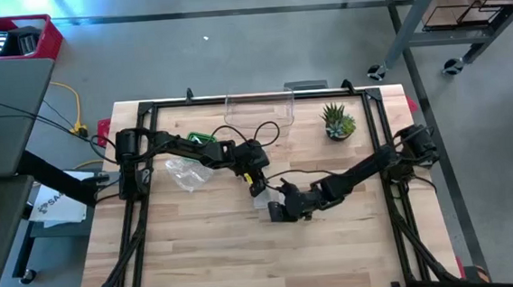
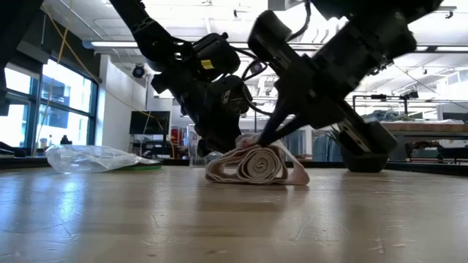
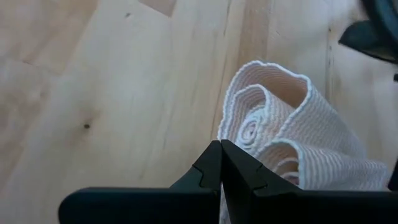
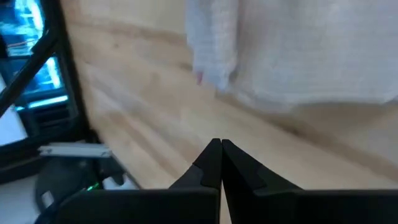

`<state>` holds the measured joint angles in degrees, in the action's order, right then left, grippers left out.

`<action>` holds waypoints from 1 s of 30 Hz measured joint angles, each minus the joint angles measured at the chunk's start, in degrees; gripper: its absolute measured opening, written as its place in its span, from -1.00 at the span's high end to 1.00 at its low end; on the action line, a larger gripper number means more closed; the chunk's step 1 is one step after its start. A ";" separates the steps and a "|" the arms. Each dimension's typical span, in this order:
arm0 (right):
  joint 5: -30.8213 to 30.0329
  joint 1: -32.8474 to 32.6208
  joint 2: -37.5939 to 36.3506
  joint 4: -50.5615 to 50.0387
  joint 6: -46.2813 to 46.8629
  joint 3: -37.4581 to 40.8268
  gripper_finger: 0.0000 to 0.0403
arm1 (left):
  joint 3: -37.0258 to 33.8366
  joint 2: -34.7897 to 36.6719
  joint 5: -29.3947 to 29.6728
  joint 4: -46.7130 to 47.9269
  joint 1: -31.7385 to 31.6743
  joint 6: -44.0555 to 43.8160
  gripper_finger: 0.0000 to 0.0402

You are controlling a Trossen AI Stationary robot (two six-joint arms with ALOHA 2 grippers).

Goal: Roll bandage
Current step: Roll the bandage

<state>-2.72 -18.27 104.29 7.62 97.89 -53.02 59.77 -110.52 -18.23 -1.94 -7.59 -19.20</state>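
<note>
Already a loose coil is seen in the bandage (image 2: 256, 165) at mid-table. Left gripper (image 3: 221, 163) is pressed together at its far-left edge, empty; right gripper (image 4: 221, 163) is likewise pinched together, empty, just right of it. Unwinding is judged likely, since no layer is clamped; sideways nudges could flatten the roll.

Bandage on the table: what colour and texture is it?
The bandage is off-white with a fine ribbed weave, seen best in the left wrist view.
</note>
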 joint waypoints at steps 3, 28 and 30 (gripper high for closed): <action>-1.44 0.46 -0.01 -5.66 -0.27 -1.15 1.00 | 0.00 0.02 -0.44 1.08 0.52 0.00 1.00; 1.37 1.67 -3.46 -11.76 -8.59 -1.74 1.00 | 0.00 0.29 0.07 2.29 -1.34 -3.23 1.00; -0.35 1.33 -5.38 -14.59 -9.59 -1.74 1.00 | -0.04 0.94 -0.05 2.79 -2.34 -3.17 1.00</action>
<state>-3.07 -16.94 98.90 -6.97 88.30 -54.76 59.72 -109.58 -18.28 0.84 -9.93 -22.37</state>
